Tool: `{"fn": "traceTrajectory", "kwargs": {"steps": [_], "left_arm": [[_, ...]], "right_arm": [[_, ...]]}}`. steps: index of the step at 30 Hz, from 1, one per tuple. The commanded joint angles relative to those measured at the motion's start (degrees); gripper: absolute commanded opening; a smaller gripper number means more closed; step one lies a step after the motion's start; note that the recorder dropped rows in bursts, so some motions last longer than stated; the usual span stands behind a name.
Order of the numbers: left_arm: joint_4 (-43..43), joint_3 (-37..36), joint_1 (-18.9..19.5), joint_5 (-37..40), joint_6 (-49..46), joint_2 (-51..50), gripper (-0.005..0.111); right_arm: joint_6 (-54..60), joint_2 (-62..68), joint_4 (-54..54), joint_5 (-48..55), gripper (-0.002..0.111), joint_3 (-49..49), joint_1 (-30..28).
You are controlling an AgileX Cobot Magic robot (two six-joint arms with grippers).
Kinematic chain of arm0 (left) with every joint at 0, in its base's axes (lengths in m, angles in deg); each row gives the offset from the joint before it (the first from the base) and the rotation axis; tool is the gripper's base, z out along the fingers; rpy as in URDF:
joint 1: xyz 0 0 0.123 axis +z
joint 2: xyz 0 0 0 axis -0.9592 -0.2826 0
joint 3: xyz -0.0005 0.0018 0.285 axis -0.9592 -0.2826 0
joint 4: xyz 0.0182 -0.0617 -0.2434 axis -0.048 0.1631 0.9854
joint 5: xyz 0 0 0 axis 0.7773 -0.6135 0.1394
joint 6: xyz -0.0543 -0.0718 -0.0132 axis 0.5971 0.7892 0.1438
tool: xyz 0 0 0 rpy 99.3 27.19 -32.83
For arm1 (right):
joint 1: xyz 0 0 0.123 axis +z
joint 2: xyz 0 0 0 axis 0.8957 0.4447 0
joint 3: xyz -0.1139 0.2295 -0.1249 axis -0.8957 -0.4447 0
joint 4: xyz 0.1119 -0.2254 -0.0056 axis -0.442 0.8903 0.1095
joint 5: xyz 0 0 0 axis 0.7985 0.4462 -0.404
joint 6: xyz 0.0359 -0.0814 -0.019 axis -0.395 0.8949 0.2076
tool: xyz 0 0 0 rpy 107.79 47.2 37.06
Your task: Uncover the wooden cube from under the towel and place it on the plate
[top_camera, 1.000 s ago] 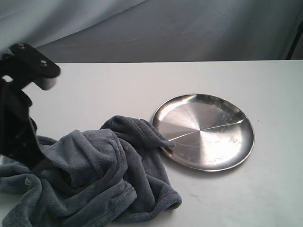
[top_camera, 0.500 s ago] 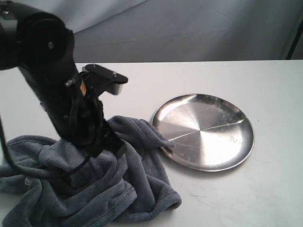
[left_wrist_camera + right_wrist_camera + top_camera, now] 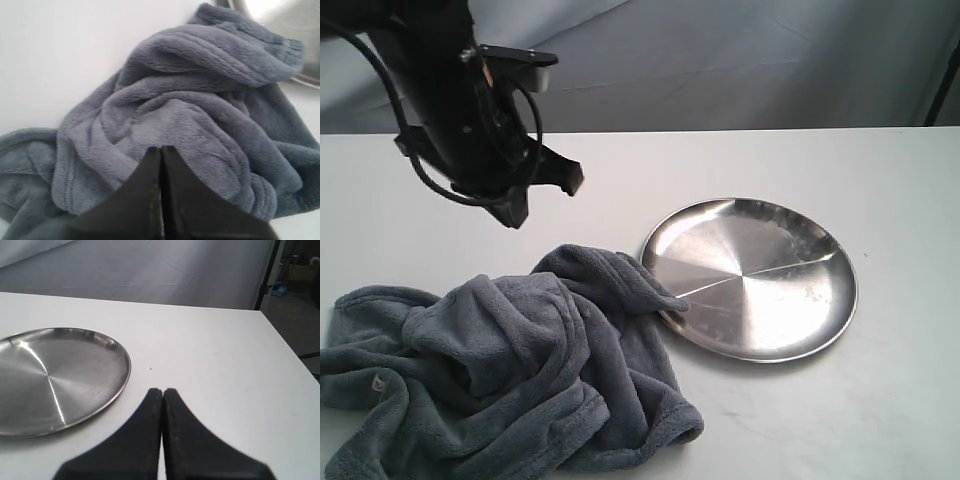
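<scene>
The blue-grey towel (image 3: 520,370) lies crumpled in a heap at the front left of the white table, one fold touching the rim of the steel plate (image 3: 750,275), which holds nothing. No wooden cube shows in any view. My left gripper (image 3: 516,210) hangs in the air above the towel's back edge, shut and holding nothing. In the left wrist view its tips (image 3: 161,149) point down at the towel (image 3: 200,100), with the plate (image 3: 280,15) at the corner. My right gripper (image 3: 163,390) is shut and holds nothing, beside the plate (image 3: 50,375); the exterior view does not show it.
A grey cloth backdrop (image 3: 720,70) hangs behind the table. The table's side edge (image 3: 287,355) runs near my right gripper, with a black stand pole (image 3: 267,272) and floor beyond it.
My left arm swung from the left edge across the towel, then rose up and back above it. The towel and plate have hardly changed.
</scene>
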Motion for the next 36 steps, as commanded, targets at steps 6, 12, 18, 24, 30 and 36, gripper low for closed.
{"fn": "traceTrajectory", "kwargs": {"steps": [6, 12, 18, 24, 30, 36], "left_arm": [[-1.3, -0.6, 11.4, 0.2, -4.3, 0.1, 0.0], [-9.3, -8.8, 16.5, 0.2, -4.5, 3.9, 0.0], [-6.6, -14.8, 19.8, 0.2, -3.9, 9.1, 0.0], [-5.7, -21.7, 19.8, 0.2, -4.9, 15.0, 0.0], [-4.9, -26.8, 19.3, 0.2, -4.9, 21.0, 0.0], [-6.7, -27.1, 10.2, 0.2, -4.9, 24.3, 0.0]], "right_arm": [[0.2, -0.4, -0.3, 0.0, 0.0, -0.2, -0.3], [0.2, -0.4, -0.3, 0.0, 0.0, -0.2, -0.3], [0.2, -0.4, -0.3, 0.0, 0.0, -0.2, -0.3], [0.2, -0.4, -0.3, 0.0, 0.0, -0.2, -0.3], [0.2, -0.4, -0.3, 0.0, 0.0, -0.2, -0.3], [0.2, -0.4, -0.3, 0.0, 0.0, -0.2, -0.3]]}}
